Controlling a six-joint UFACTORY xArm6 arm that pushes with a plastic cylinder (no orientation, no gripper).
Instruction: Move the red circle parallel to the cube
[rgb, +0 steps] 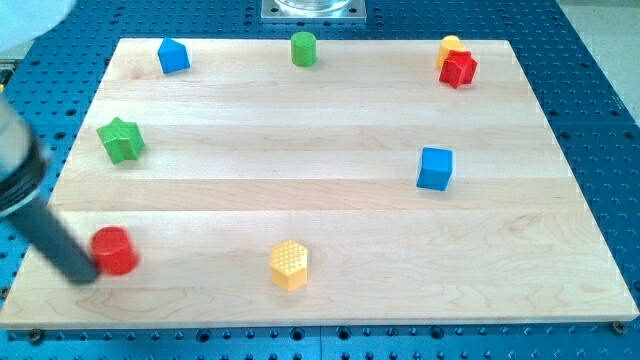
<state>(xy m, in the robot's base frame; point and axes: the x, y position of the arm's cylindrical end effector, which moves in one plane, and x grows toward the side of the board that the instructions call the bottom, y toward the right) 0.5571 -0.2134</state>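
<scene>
The red circle (115, 250), a short red cylinder, sits at the view's lower left of the wooden board (330, 200). The blue cube (435, 168) sits right of centre. My tip (82, 274) is at the end of the dark rod that comes in from the view's left edge. It rests against the red circle's lower left side.
A yellow hexagon (289, 264) lies at the bottom centre. A green star (121, 139) is at the left. A blue house-shaped block (173, 55) and a green cylinder (303, 48) are at the top. A red star (458, 69) touches a yellow block (450, 45) at the top right.
</scene>
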